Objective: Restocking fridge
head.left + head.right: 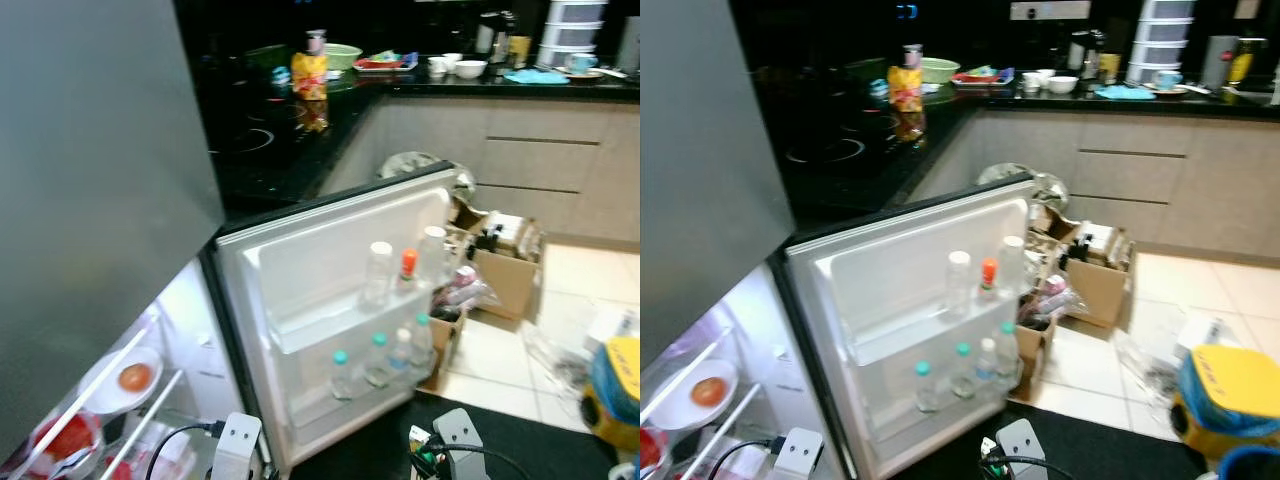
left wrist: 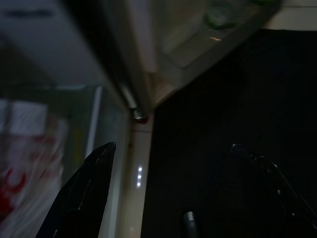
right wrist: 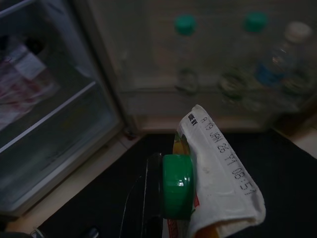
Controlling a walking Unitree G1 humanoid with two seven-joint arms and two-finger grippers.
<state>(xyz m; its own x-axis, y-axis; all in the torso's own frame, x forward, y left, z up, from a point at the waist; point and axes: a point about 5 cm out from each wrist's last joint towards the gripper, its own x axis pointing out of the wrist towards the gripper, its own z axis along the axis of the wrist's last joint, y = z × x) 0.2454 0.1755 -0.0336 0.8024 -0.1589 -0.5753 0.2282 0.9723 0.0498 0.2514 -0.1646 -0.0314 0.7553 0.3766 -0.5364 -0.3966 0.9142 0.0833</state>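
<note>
Beside the open white fridge door point(image 1: 330, 290), the right gripper point(image 3: 163, 198) clamps a soft, green-capped white carton point(image 3: 218, 183), likely light yet crushable, best held at its stiff neck, while the left gripper point(image 2: 168, 193) hangs spread and empty.

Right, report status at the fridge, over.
Right gripper shut on green-capped carton, low before the open fridge door. Left gripper open, holding nothing. Door shelves already hold bottles. Nothing between carton and fridge.
</note>
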